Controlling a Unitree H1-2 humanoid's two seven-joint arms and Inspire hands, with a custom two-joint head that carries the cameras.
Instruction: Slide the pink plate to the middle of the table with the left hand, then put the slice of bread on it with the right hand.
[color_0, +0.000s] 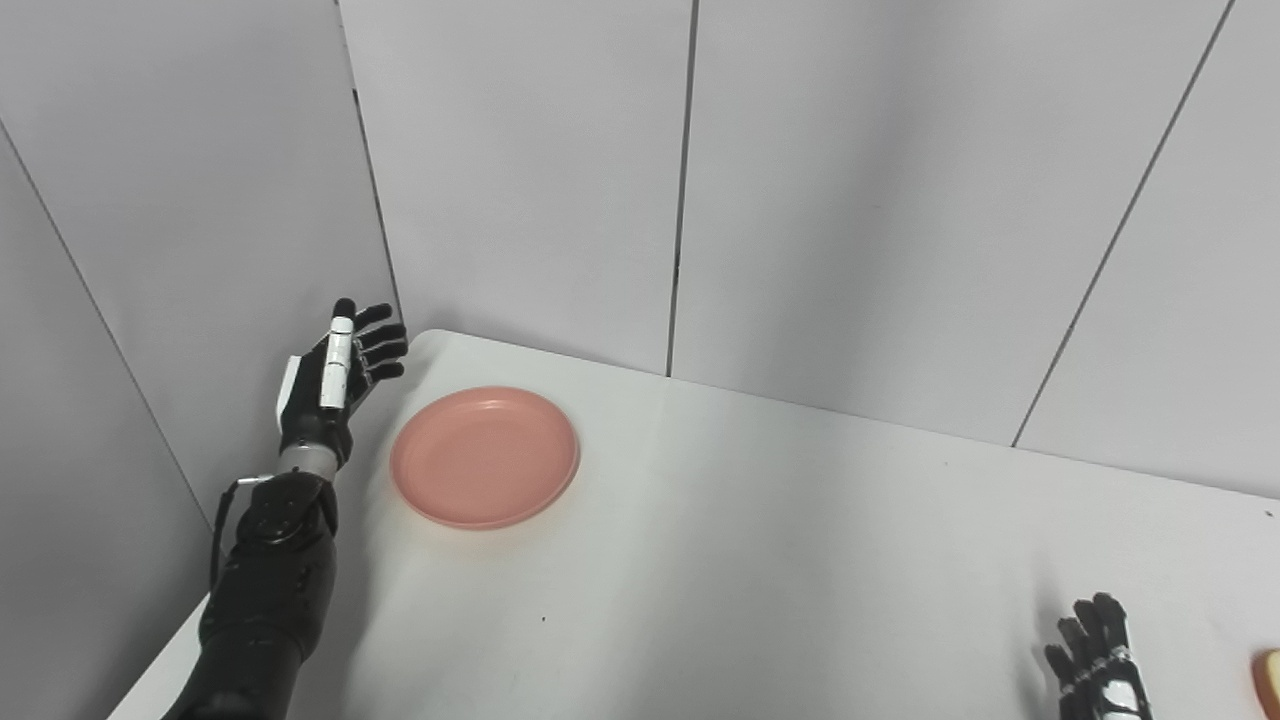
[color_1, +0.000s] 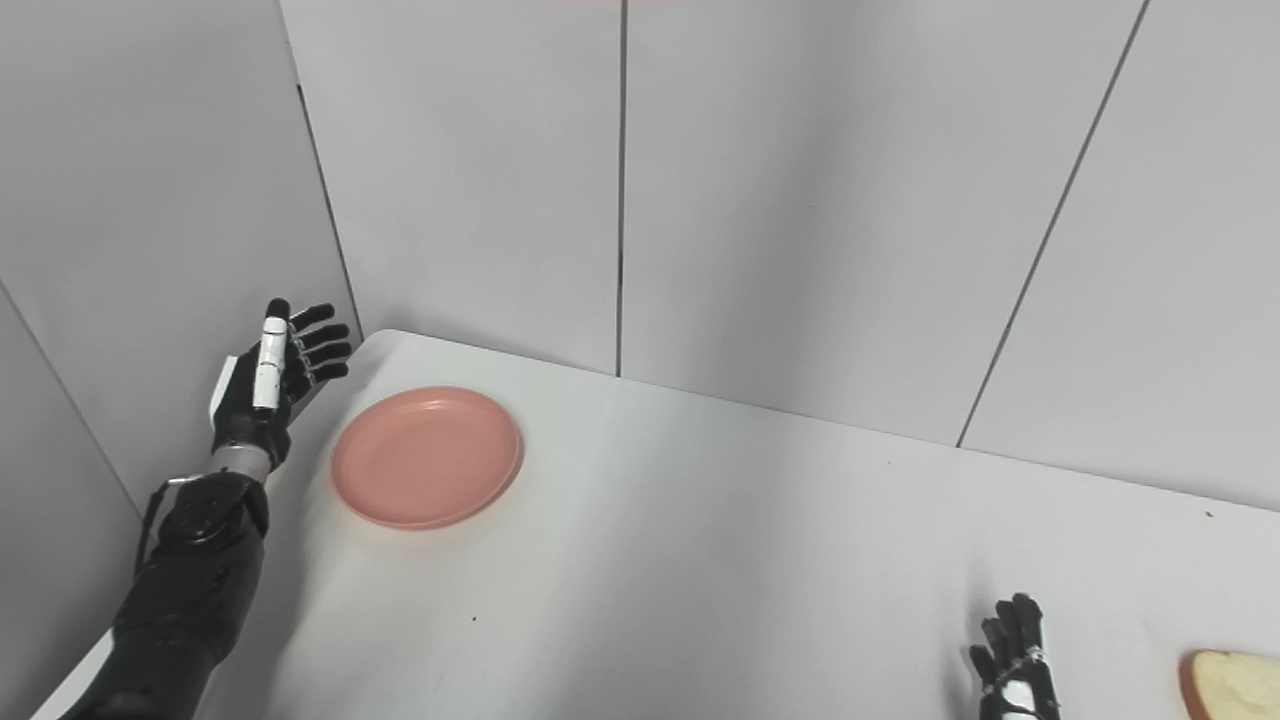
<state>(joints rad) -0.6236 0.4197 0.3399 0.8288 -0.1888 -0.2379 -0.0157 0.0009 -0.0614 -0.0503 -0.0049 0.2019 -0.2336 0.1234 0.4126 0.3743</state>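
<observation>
One pink plate (color_0: 485, 457) lies flat on the white table (color_0: 760, 560), close to the far left corner and a little in from the left edge. Its upturned rim faces up and nothing sits in it. The left hand (color_0: 335, 385) is raised just beyond the table's left edge, beside that same corner, palm turned toward the plate with the fingers (color_0: 380, 348) spread apart and pointing up and slightly toward the wall panels (color_0: 520, 180). It has hold of nothing. The fingers are near the plate's left rim but clear of it (a strip of bare table shows between them), and they look to be above the surface rather than resting on it.

One slice of bread (color_1: 1232, 684) lies at the near right corner, cut off by the picture's bottom and right edges, so only a pale face with a browner crust along its left side shows. It is well apart from the plate, across the whole width of the table. The right hand (color_1: 1012, 655) comes in at the near edge just to the left of the bread, not touching it. Only its fingertips (color_1: 1022, 612) and part of the back show, the fingers pointing up and loosely apart with nothing between them; the rest is out of view.

So the count is one plate, one slice, two hands.
</observation>
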